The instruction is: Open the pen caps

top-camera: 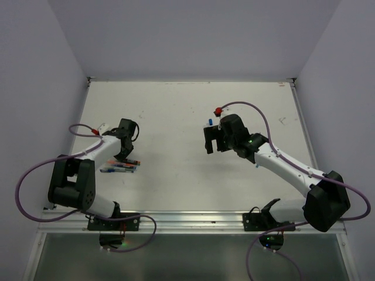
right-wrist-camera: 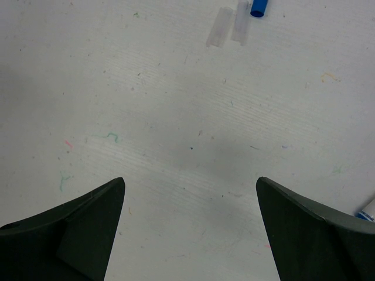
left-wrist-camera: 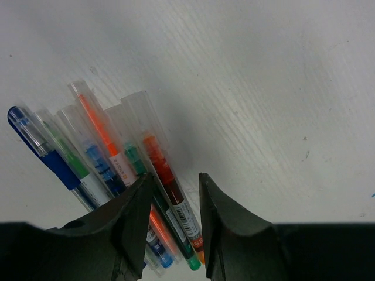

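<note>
Well beyond right claw [right-wrist-camera: 190, 182]: pen caps [right-wrist-camera: 220, 34].

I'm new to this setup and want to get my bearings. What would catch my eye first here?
A fan of bright capped pens lies at the left of the table, with the left gripper's jaws straddling the red pen. Farther right, one blue cap and two clear caps lie loose ahead of the right gripper, whose jaws stand wide open.
</note>
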You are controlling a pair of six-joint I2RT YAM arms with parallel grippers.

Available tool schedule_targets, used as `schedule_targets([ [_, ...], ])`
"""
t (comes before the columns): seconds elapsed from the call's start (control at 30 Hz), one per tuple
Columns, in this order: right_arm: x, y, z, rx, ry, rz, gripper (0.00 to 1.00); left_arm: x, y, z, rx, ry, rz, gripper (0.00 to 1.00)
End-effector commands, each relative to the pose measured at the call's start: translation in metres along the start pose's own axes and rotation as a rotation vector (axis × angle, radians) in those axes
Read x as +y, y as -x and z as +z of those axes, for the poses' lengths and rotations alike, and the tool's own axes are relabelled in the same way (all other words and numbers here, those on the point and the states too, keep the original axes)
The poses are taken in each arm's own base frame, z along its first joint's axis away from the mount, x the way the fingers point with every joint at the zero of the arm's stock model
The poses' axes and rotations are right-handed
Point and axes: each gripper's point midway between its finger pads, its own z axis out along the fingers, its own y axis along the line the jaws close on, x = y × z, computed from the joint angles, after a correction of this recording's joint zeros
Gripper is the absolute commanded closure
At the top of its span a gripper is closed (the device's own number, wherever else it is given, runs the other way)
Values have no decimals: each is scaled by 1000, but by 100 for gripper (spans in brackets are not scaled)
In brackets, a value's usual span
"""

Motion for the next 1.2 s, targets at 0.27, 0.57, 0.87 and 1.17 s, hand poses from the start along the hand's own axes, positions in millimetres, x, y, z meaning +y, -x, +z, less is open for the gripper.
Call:
schedule_targets([
  [0.27, 4, 12, -7, -58, 21, -4, 1, 2, 6, 16, -46, 29, -27, 60],
  [0.57, 1, 11, -7, -55, 4, -6, 2, 5, -3, 29, -38, 47, -18, 73],
  [0.87, 1, 9, -5, -45, 1, 1, 1, -2, -1, 32, -41, 33, 23, 100],
  [1.17, 20, 10, 4, -34, 87, 92, 1, -71, 25, -23, -81, -323, 54, 100],
])
